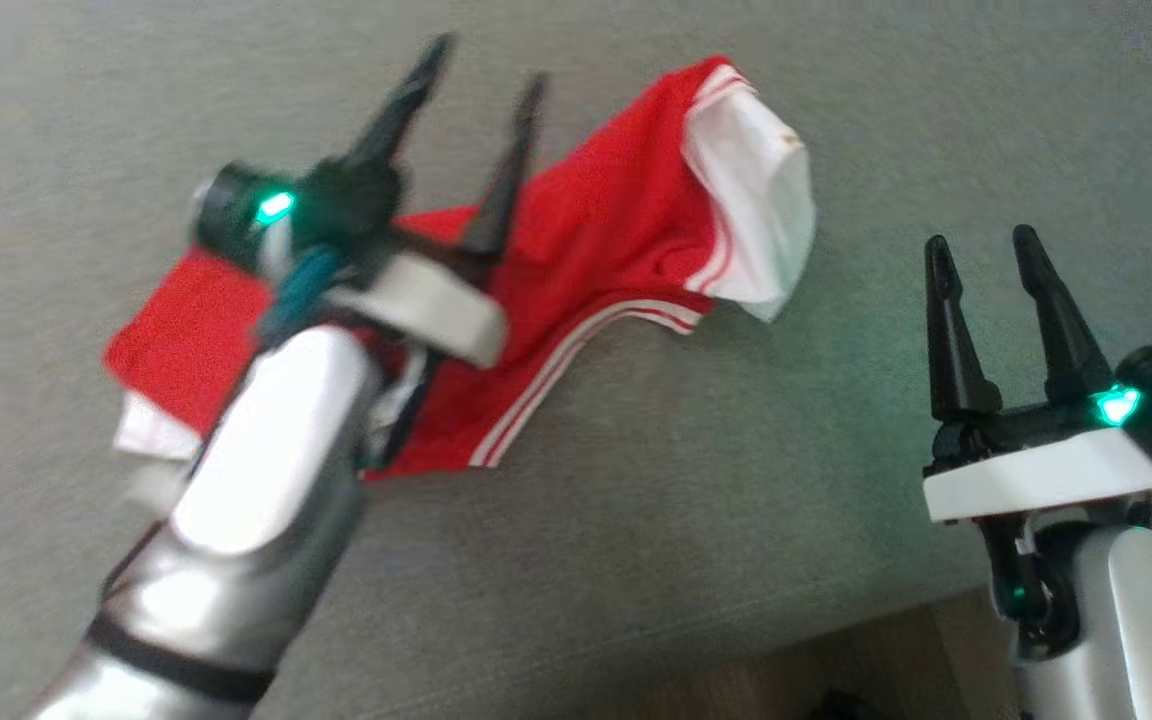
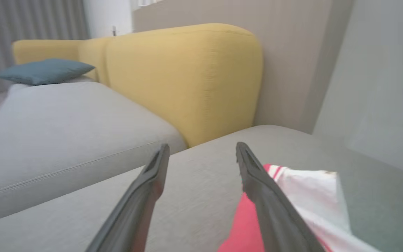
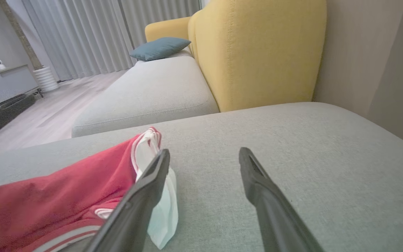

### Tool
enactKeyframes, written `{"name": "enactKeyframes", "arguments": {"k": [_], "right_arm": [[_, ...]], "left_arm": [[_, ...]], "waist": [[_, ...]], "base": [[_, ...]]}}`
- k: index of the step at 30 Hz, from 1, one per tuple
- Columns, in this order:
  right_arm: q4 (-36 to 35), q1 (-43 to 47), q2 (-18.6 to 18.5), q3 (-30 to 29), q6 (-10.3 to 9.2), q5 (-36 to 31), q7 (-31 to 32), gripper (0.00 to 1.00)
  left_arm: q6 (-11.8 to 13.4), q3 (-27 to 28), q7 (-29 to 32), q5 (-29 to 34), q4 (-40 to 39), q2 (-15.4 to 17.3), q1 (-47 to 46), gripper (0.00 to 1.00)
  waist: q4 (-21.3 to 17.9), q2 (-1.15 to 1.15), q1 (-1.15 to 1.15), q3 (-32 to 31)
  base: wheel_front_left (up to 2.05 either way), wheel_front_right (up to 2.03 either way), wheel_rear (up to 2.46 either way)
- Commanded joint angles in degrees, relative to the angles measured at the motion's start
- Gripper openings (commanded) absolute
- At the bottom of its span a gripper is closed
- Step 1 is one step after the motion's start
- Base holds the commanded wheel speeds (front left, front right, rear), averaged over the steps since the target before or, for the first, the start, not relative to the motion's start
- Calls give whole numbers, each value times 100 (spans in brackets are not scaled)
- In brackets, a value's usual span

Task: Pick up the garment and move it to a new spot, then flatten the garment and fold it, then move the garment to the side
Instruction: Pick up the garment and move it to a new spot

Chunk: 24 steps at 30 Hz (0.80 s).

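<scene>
Trainee: Garment (image 1: pixel 596 230) position first, please, and what are the arms doing?

Lead: It lies rumpled on the grey sofa cushion (image 1: pixel 736 520), red with white stripes, with one white end (image 1: pixel 751 200) turned up at the far right. The left end effector (image 1: pixel 488 65) hovers over its middle, fingers spread, nothing between them. The right end effector (image 1: pixel 981 240) is released too, empty, well off to the right over bare cushion.

Trainee: So flattening comes next?

Lead: That is my reading. I would take two edges far apart, one per arm, and pinch only the hem. Then draw them away from each other low over the cushion, so the folds slide out rather than bunch. The striped hem (image 1: pixel 556 370) nearest us looks the easiest hold.

Trainee: What can't we judge?

Lead: Plenty. The left forearm (image 1: pixel 266 450) covers the near-left part, so the layers there are unknown. That arm is blurred in the head view, and its height above the cloth is unclear. The left wrist view cuts the garment off at its bottom edge. Shirt or shorts, I cannot tell.
</scene>
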Motion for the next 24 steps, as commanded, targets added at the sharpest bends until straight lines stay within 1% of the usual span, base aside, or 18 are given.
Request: {"name": "enactKeyframes", "arguments": {"k": [1, 5, 8, 13, 16, 19, 21, 24], "right_arm": [[-247, -2, -28, 59, -4, -60, 45, 100], [-311, 62, -28, -27, -4, -180, 189, 100], [-348, 119, -28, -79, -4, -251, 291, 100], [-393, 235, -28, -179, -4, -337, 414, 100], [-401, 329, -28, -234, -4, -364, 473, 100], [-399, 438, -28, -248, -4, -383, 520, 100], [-397, 522, -28, -244, -4, -384, 553, 100], [-393, 646, -28, -245, -4, -368, 592, 100]], "left_arm": [[102, 383, -31, 33, -388, 245, 114, 100], [358, 1004, -33, 24, -841, 595, 765, 100], [407, 1407, -33, -35, -1032, 779, 1223, 100], [234, 1886, -34, -152, -1171, 994, 1805, 100], [64, 2065, -34, -237, -1203, 1074, 2094, 100], [-49, 2179, -34, -289, -1235, 1131, 2367, 100], [-78, 2189, -34, -276, -1266, 1160, 2550, 100], [-57, 2156, -34, -223, -1323, 1190, 2802, 100]], "waist": [[389, 0, 0, -287], [740, 0, 0, -477], [956, 0, 0, -614], [1217, 0, 0, -837], [1313, 0, 0, -981], [1359, 0, 0, -1133], [1368, 0, 0, -1222], [1363, 0, 0, -1357]], "base": [[0, 0, 0], [0, 0, 0], [0, 0, 0], [0, 0, 0], [0, 0, 0], [0, 0, 0], [0, 0, 0], [0, 0, 0]]}}
